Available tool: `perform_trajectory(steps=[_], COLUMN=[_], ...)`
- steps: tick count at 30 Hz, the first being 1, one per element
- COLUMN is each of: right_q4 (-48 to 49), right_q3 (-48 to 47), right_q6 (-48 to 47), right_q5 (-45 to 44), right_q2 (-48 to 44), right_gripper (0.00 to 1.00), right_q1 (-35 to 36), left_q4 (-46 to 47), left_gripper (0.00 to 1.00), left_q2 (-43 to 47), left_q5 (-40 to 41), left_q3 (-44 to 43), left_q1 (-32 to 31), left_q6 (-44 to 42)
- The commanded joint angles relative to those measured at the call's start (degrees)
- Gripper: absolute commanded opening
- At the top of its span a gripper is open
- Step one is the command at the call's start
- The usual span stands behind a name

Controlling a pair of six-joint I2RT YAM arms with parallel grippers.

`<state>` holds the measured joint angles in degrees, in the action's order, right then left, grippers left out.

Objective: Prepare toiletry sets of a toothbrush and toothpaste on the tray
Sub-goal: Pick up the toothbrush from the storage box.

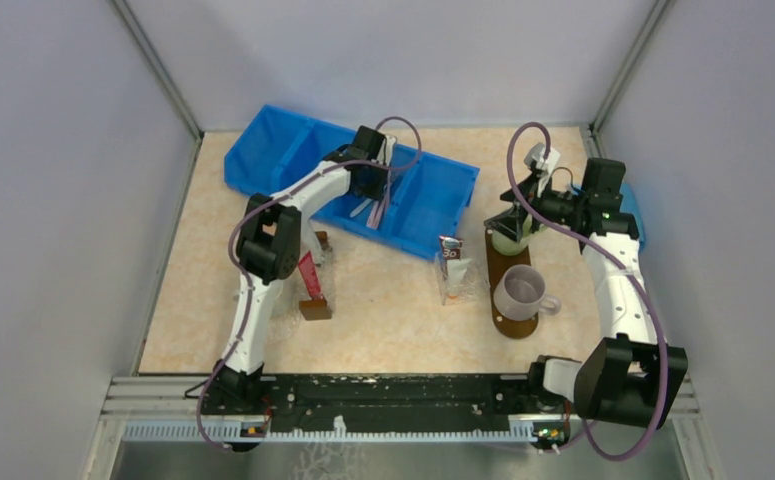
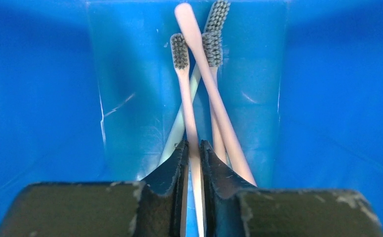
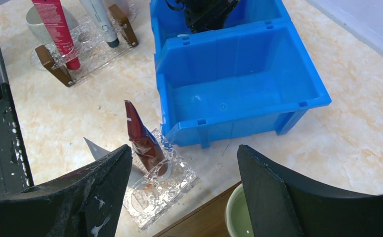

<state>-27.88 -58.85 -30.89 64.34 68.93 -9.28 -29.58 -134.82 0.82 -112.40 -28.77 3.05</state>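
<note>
Nearest the arm bases, the tray [image 1: 501,264], a flat dark brown oval board, lies on the mottled beige worktop [image 1: 383,310] with its long axis running near to far; a pale, glossy mug [image 1: 519,290] stands on its near end and a round green cup [image 1: 508,238] on its far end. The right end effector [image 3: 183,150] hangs over the green cup, its black fingers spread wide with nothing between them. Left of the tray, a dark red toothpaste tube [image 3: 142,136] stands crimped end up in a clear ridged plastic holder [image 3: 157,185]; further left, a red tube [image 3: 56,24] and a white tube [image 3: 98,19] stand in a second clear holder [image 3: 88,42] with brown end blocks. Farthest away, the glossy blue plastic bin [image 1: 433,190] lies aslant; inside one compartment, thin toothbrushes lean in a fan; the left end effector [image 2: 194,148] is closed on the slim handle of a pink toothbrush [image 2: 189,113], whose grey bristled head points away from the fingers; a paler brush [image 2: 214,98] crosses it with its bristled head farthest.
</note>
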Motion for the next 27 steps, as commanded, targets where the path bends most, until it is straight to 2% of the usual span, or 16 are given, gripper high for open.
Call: perform_trajectory(steps=[1, 5, 13, 27], right_q4=[1.6, 1.6, 1.6, 3.0], right_q3=[-0.4, -0.4, -0.4, 0.1], right_q6=[-0.3, -0.3, -0.3, 1.2], right_q5=[1.4, 1.4, 1.8, 3.8], right_q2=[-0.8, -0.8, -0.9, -0.9], right_gripper=[0.78, 0.78, 0.78, 0.78], right_q1=[-0.5, -0.5, -0.5, -0.5], left_q4=[0.1, 2.4, 7.6, 30.6], left_gripper=[0.15, 0.00, 0.00, 0.00], left_q2=[-0.5, 1.6, 7.9, 27.1], left_q5=[0.2, 0.3, 2.6, 4.4], left_q3=[-1.3, 1.2, 7.5, 28.9], left_q1=[-0.2, -0.1, 0.3, 0.3], left_q6=[-0.5, -0.3, 0.2, 0.6])
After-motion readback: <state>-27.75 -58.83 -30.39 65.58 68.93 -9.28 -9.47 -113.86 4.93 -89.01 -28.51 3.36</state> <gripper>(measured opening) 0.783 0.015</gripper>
